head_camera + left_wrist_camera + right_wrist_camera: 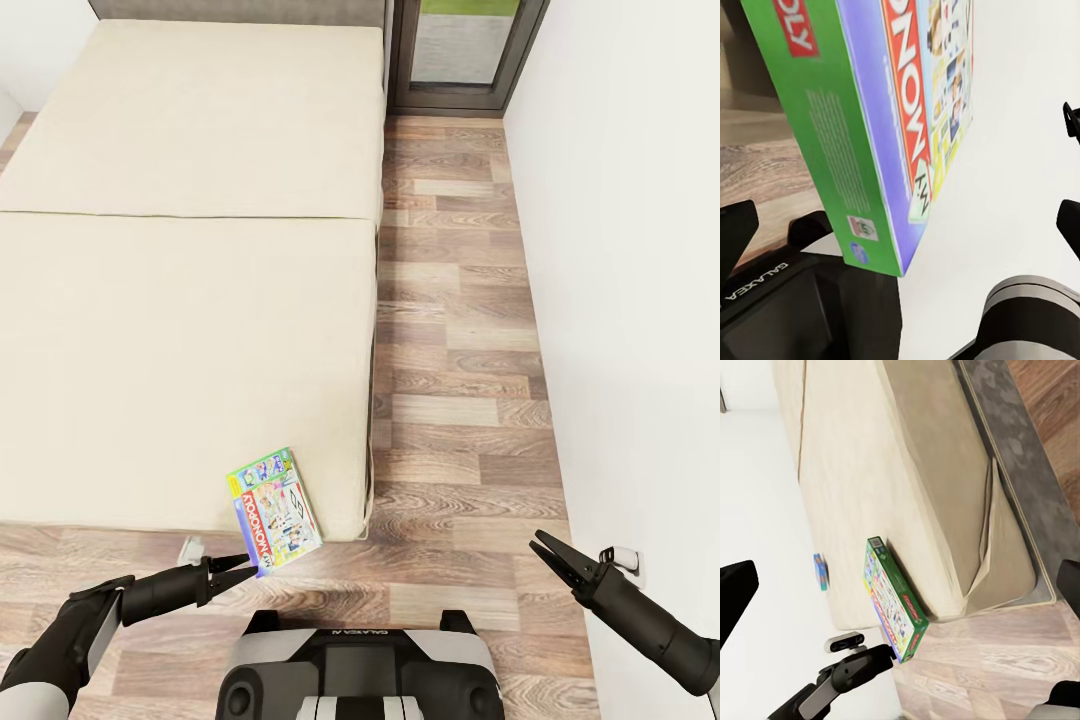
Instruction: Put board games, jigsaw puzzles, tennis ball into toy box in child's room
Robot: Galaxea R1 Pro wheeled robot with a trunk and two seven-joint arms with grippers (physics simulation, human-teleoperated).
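One board game [275,510], a flat box with a green edge and a red lettered banner, lies on the bed's [180,330] near right corner and overhangs its edge. My left gripper [250,566] is level with the box's near corner, fingers spread wide. In the left wrist view the box [870,135] looms close, between and ahead of the fingers [735,236]. My right gripper [545,553] hangs open over the floor to the right, empty. The right wrist view shows the box [894,601] leaning off the mattress. The table, toy box, jigsaw puzzles and tennis ball are out of view.
Wood floor [450,350] runs between the bed and a white wall [630,250] on the right. A dark-framed glass door [465,50] stands at the far end. A wrist camera [625,558] sits by my right gripper. My base [350,670] is a short way back from the bed's foot.
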